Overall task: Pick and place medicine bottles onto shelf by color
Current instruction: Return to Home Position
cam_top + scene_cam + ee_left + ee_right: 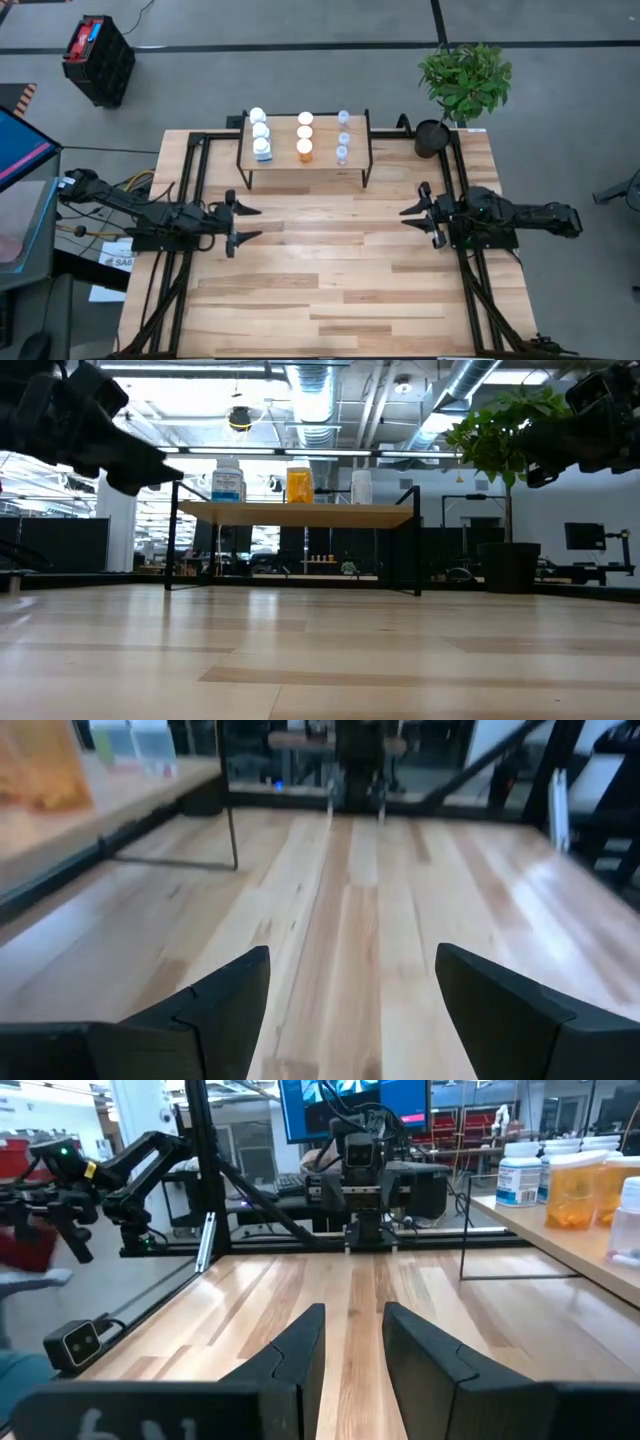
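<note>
All nine bottles are standing on the shelf (283, 140) at the far side of the table (330, 290). They are sitting in three rows that run from its near edge to its far edge. The white bottles (260, 131) are sitting toward the left arm's end, the orange bottles (305, 134) in the middle, and the clear bottles (343, 137) toward the right arm's end.

From table height each row is showing as a single bottle, the front one hiding the two behind it. The left wrist camera is catching only a blurred, cut-off orange bottle and pale shapes beside it. The right wrist camera is showing the rows side-on, with the nearest clear bottle cropped.

The left gripper (252, 223) is hovering over the table's left part, well apart from the shelf, its fingers spread wide and holding nothing. The right gripper (408, 217) is hovering opposite, also empty, its fingers parted by only a narrow gap. In the low view both arms are appearing as dark blurs in the upper corners.

A potted plant (465, 80) is standing at the table's far right corner.
</note>
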{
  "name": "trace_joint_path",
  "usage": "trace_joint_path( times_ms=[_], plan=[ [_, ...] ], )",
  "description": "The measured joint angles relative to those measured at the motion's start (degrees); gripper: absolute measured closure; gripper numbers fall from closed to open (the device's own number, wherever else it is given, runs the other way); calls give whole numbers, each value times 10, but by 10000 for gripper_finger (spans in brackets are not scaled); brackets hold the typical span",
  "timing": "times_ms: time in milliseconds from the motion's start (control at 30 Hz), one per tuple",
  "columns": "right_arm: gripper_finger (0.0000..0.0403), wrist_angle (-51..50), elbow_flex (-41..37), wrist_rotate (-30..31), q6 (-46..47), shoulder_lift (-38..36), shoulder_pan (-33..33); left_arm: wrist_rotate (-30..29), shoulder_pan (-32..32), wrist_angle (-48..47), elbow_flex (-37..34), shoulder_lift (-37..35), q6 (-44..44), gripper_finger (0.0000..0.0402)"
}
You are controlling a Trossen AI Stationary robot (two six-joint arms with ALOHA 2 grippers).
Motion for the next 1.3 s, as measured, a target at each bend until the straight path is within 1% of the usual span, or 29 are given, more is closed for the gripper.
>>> trace_joint_path(
  times_ms=[267, 367, 500, 567, 900, 1167, 1300],
  plan=[
    [276, -2, -1, 0, 0, 0, 0, 1, 2, -92, -1, -1, 2, 129],
    [276, -2, -1, 0, 0, 0, 0, 18, 27, -117, -2, -38, 2, 129],
    [276, -2, -1, -1, 0, 0, 0, 26, 53, -214, -2, -93, 2, 129],
    [276, -2, -1, -1, 0, 0, 0, 25, 67, -235, 4, -116, 3, 129],
    [276, -2, -1, -1, 1, 0, 0, 25, 127, -240, 4, -194, 3, 129],
    [276, -2, -1, -1, 1, 0, 0, 25, 131, -240, 4, -258, 2, 129],
    [276, -2, -1, -1, 0, 0, 0, 25, 131, -240, 4, -272, 2, 129]
  ],
)
